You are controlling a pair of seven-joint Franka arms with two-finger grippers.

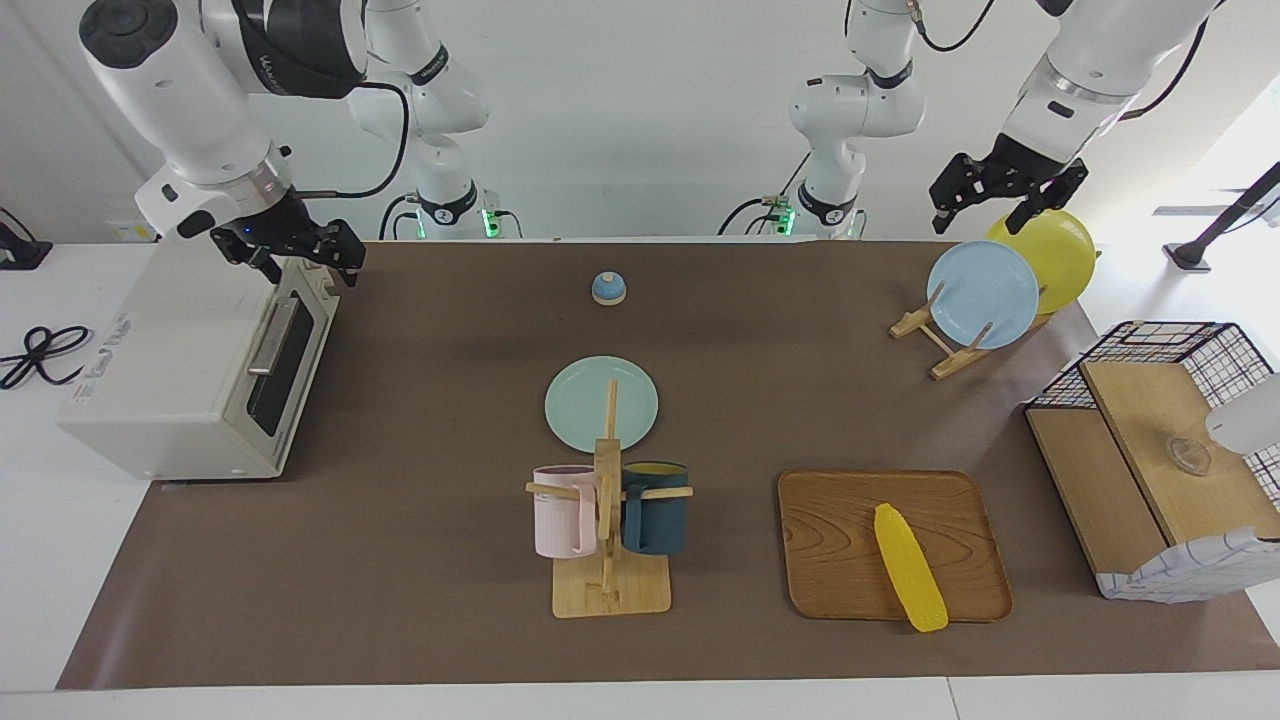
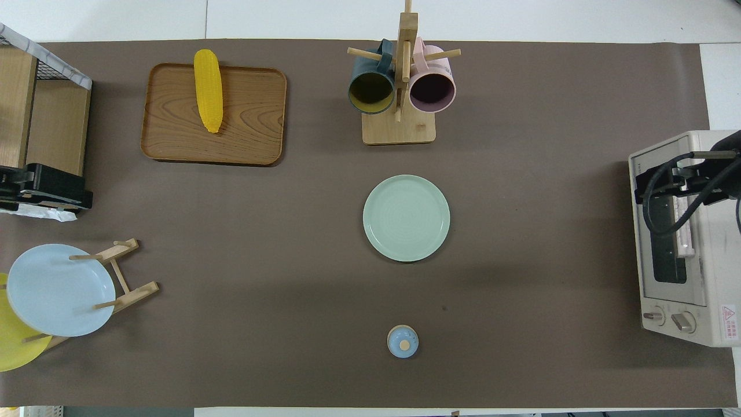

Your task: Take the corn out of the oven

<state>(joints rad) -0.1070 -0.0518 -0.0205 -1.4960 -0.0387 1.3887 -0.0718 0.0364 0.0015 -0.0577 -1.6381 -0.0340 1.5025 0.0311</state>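
The yellow corn (image 1: 908, 580) lies on a wooden tray (image 1: 830, 540) toward the left arm's end of the table, farther from the robots than the plate rack. It also shows in the overhead view (image 2: 208, 90) on the tray (image 2: 255, 121). The cream-white oven (image 1: 160, 350) stands at the right arm's end with its dark glass door shut; it also shows in the overhead view (image 2: 718, 260). My right gripper (image 1: 300, 252) is open and empty over the oven's top front edge, just above the door handle. My left gripper (image 1: 1000, 200) is open and empty, raised above the plate rack.
A plate rack (image 1: 940, 345) holds a blue plate (image 1: 982, 293) and a yellow plate (image 1: 1060, 250). A wire-and-wood basket shelf (image 1: 1150, 450) stands at the left arm's end. A mug tree (image 1: 608, 520), a green plate (image 1: 580, 400) and a small blue knob (image 1: 608, 288) stand mid-table.
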